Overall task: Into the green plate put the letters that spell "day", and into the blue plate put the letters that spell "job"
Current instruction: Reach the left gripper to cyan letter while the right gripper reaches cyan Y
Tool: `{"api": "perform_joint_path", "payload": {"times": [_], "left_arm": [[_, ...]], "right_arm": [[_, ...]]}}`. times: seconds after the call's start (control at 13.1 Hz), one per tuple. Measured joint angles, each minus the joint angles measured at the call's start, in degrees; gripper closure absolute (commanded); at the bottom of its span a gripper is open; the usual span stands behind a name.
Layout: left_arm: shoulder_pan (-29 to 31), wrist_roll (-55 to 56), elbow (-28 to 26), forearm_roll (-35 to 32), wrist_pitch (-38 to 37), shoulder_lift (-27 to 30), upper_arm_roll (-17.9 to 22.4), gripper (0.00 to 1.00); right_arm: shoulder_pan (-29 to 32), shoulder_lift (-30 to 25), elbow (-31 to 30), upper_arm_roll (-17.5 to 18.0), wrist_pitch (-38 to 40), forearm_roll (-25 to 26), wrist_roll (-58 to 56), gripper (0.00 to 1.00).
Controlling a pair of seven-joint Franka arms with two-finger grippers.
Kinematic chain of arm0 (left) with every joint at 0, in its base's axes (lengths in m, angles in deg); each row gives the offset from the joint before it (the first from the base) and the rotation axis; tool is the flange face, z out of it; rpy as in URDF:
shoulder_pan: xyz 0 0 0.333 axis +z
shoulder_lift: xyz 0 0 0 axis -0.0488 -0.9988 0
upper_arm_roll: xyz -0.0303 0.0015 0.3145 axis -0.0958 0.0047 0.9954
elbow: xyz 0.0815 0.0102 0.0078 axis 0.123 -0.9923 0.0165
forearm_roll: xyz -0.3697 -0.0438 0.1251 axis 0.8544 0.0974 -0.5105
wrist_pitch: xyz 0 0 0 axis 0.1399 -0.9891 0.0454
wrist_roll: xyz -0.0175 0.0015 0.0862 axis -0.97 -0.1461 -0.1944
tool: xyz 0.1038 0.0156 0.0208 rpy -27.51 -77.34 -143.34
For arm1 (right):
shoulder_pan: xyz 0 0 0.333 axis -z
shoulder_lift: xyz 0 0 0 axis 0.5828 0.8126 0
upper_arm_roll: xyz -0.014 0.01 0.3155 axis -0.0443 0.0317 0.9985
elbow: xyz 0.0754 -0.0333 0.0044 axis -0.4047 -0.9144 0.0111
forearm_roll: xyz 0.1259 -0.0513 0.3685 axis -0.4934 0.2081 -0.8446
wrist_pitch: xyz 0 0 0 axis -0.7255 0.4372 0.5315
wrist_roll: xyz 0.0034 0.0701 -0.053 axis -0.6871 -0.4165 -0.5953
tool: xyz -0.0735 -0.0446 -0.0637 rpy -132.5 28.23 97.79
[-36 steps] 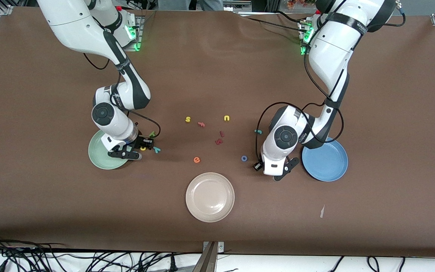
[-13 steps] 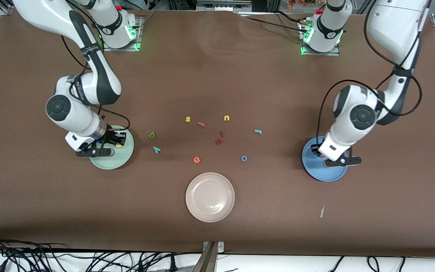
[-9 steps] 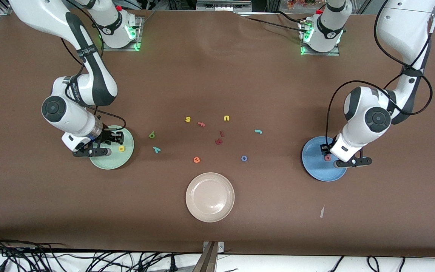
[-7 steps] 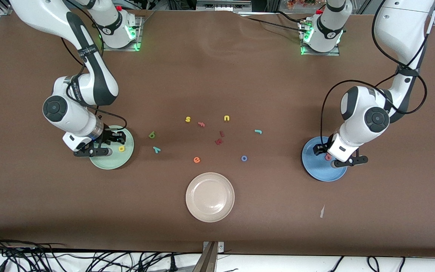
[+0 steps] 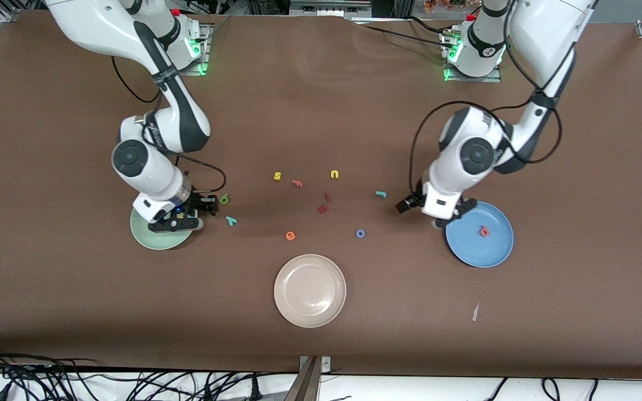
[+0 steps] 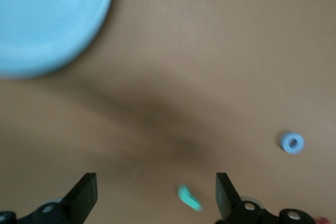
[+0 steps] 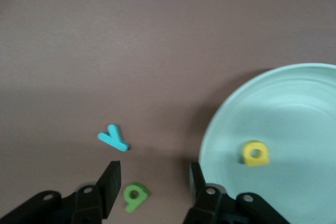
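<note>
Both arms have just delivered a letter and moved off their plates. The salmon b [image 5: 484, 230] now lies alone in the blue plate [image 5: 494, 253], and the left gripper [image 6: 152, 198], which a moment ago hung over that plate, has swung toward the middle of the counter [image 5: 321, 100]; its jaws stand wide open and empty, over bare counter near the teal j [image 5: 380, 194]. The yellow a [image 7: 255, 153] rests in the green plate [image 7: 294, 103], and the right gripper [image 7: 152, 184] has shifted from the plate's middle to its edge, jaws parted and empty, just above the dark green d [image 7: 135, 195], with the teal y [image 7: 114, 138] beside it.

So each word is one letter in, two to go; the likely next picks are the d for the right arm and the j for the left.

Counted: three plates, namely green, blue, and an empty beige plate [image 5: 310, 290] nearest the front camera. Two letters are placed. Four task letters are on the counter: d, y, j and the blue o [image 5: 360, 233]. The spare letters include a yellow s [image 5: 277, 176], a yellow u [image 5: 334, 174], a pink f [image 5: 297, 182], an orange e [image 5: 290, 236] and two small dark red pieces [image 5: 324, 204] whose shapes cannot be read.
</note>
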Motion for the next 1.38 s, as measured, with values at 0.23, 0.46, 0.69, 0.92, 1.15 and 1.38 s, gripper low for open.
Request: {"api": "perform_joint_path", "payload": {"times": [0.23,0.46,0.69,0.92,1.15,1.38], "left_arm": [[-1.77,9.72,-0.31,0.0,0.0,-0.79,0.02,0.01],[-1.74,15.2,-0.61,0.02,0.62,-2.6,0.19,0.02],[-3.44,20.72,-0.63,0.02,3.94,-4.38,0.0,0.03],[-5.29,23.34,-2.02,0.02,8.07,-5.21,-0.06,0.04],[-5.71,23.93,-4.04,0.02,10.43,-5.23,-0.07,0.06],[-5.98,24.01,-4.33,0.02,10.47,-5.22,-0.08,0.11]], "right_arm": [[-1.9,2.85,2.12,0.0,-1.32,0.0,0.27,0.39],[-3.37,4.98,2.34,0.02,-3.87,0.0,0.27,0.39],[-3.97,6.21,2.34,0.01,-6.15,0.01,0.26,0.4],[-3.98,7.05,2.1,-0.01,-7.52,0.01,0.2,0.41],[-3.98,7.64,1.52,-0.01,-8.63,0.01,0.18,0.43],[-4.06,7.72,1.32,-0.01,-8.87,0.01,0.16,0.45]]}}
